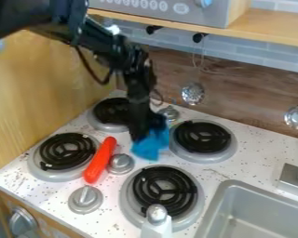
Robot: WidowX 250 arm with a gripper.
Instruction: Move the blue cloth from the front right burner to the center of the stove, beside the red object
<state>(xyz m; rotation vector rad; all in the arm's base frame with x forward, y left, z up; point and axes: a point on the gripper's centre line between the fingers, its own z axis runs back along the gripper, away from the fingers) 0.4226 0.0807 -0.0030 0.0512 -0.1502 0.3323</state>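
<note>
The black gripper (146,132) hangs down over the middle of the stove top, between the back left burner and the back right burner. Right at its lower end is a crumpled blue cloth (150,144), partly covered by the gripper. Whether the cloth is gripped or only touched cannot be made out. To the left, a long red-orange object (100,160) with rounded ends lies slanted beside the front left burner (66,151) and a silver knob (121,163).
Black coil burners stand at back left (111,110), back right (202,136) and front right (165,190). A white bottle-like object with a grey top (156,225) is at the front edge, a sink (221,204) at the right. Ladles hang along the back wall, below a wooden shelf (269,29).
</note>
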